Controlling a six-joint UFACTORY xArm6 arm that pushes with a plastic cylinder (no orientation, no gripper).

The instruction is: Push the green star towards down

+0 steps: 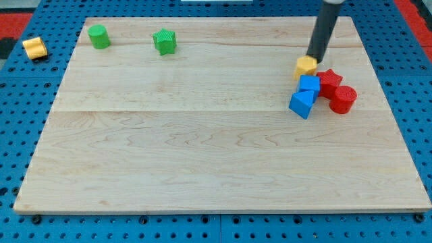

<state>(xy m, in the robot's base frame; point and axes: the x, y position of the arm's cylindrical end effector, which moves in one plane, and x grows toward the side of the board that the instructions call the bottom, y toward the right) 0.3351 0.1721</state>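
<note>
The green star (164,42) lies near the view's top, left of centre, on the wooden board (202,155). A green cylinder (99,36) stands to its left, near the board's top left corner. My tip (314,57) is far to the star's right, at the top edge of a yellow block (306,66), touching or almost touching it. The dark rod rises from there to the view's top edge.
Below the yellow block sits a tight cluster: two blue blocks (309,85) (302,104), a red star-like block (329,81) and a red cylinder (342,99). A yellow cube (34,48) lies off the board on the blue pegboard at the view's top left.
</note>
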